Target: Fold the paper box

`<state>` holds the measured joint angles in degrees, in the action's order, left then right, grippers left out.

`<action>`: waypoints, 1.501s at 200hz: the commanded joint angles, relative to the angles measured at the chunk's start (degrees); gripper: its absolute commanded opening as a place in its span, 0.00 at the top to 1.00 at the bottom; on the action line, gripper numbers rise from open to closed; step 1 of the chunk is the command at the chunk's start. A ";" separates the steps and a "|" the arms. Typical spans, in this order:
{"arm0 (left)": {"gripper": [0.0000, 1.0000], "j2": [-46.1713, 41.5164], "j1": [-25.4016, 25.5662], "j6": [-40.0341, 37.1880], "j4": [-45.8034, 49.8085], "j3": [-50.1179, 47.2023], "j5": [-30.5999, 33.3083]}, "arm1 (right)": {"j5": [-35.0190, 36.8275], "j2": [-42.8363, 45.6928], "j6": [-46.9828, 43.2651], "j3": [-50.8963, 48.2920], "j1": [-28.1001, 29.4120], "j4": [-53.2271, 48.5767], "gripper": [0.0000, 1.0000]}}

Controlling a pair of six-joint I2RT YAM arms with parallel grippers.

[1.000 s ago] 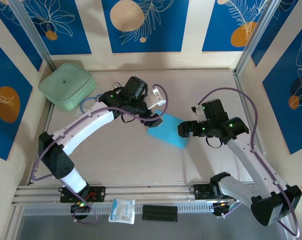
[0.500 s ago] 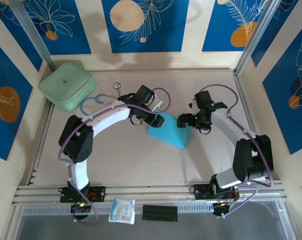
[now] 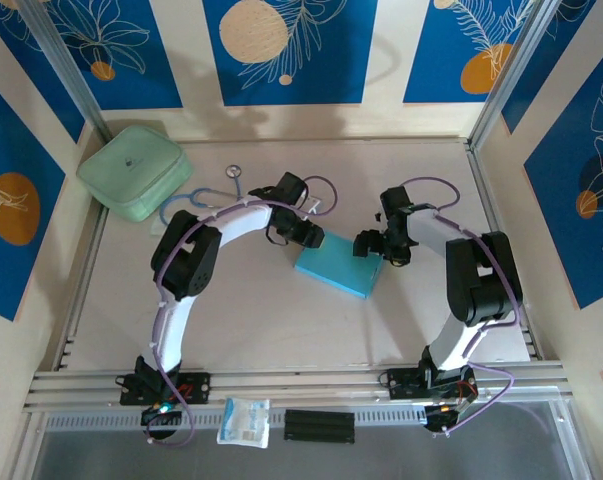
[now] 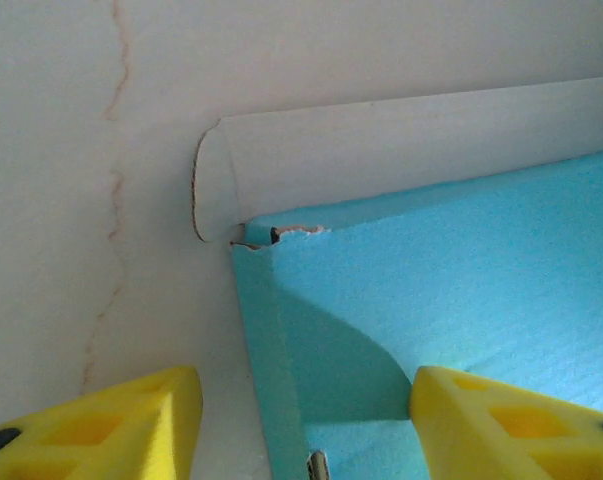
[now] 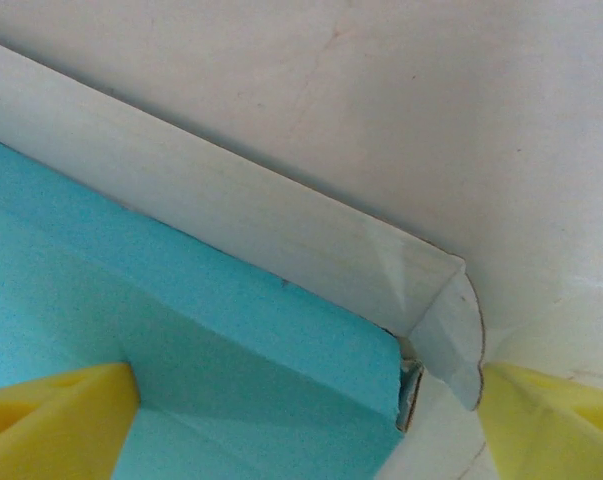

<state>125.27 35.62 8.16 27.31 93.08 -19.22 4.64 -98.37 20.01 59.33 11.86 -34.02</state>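
I have the left arm (image 3: 231, 222) reaching in to the far left corner of the paper box (image 3: 339, 265). The box lies flat, blue side up, in the middle of the surface (image 3: 251, 320) between the two arms. In the left wrist view the left jaws are spread and straddle that corner, one yellow finger (image 4: 91, 425) over bare surface and the other over the blue panel, pinching nothing. I judge they sit there to steady the corner so the white flap (image 4: 381, 150), lying out past the far edge, can be turned in.

The right arm (image 3: 436, 230) mirrors this at the far right corner. The right jaws are spread wide either side of it, where the flap's end tab (image 5: 446, 330) is creased and lifts a little. From this close I cannot tell whether any finger touches the card.

At the far left sits a pale green case (image 3: 134, 172), with a stethoscope (image 3: 235, 171) just beside it. Its tube runs near the left arm and could snag. A small packet (image 3: 244, 422) and a black strip (image 3: 319, 425) lie at the near edge, well apart from the box. Nothing stands between the jaws and the flap.
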 commanded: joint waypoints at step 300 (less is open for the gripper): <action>0.15 -28.84 -7.67 22.92 -17.47 -42.39 -17.15 | -26.24 12.85 8.12 -24.12 -1.65 23.44 0.66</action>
<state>95.37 28.53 31.20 9.87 51.72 -31.18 -18.22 -86.04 27.68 36.45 12.32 -11.14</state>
